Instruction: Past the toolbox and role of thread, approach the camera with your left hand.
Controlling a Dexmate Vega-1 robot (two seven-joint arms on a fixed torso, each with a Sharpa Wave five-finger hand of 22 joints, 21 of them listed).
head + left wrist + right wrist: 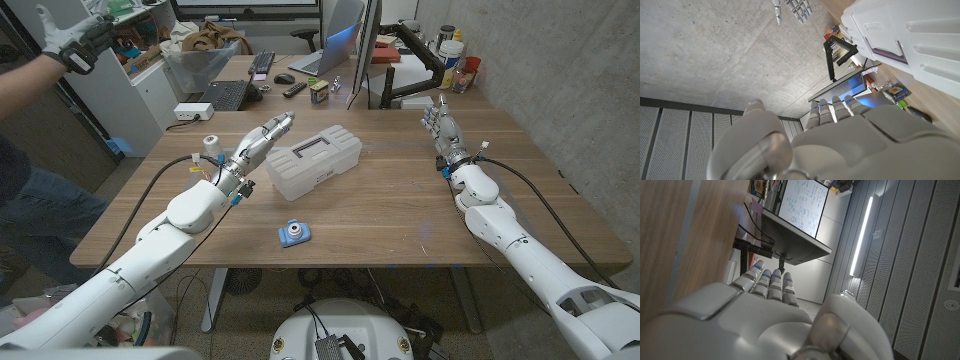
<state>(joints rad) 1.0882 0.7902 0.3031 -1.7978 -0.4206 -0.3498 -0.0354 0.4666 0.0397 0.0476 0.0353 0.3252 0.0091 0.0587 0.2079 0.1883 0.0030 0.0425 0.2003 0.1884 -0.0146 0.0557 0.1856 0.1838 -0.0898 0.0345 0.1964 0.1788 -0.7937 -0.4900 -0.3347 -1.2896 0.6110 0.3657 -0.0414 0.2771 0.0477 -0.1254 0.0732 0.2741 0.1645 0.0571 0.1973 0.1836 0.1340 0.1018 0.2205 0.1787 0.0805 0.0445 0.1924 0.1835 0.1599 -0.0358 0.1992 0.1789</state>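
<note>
Blue, small and rounded, the toy camera [293, 234] sits near the wooden worktop's [400, 200] front edge, while your empty, straight-fingered left hand [262, 141] hovers beside the translucent white plastic toolbox [313, 160], which a careless swing back could clip.

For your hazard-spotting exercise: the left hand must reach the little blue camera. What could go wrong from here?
1. The left hand is raised close beside the toolbox; swinging toward the camera could knock it.
2. The thread roll stands by the left forearm and its cable; either might topple it.
3. The small camera could get pushed away.
</note>
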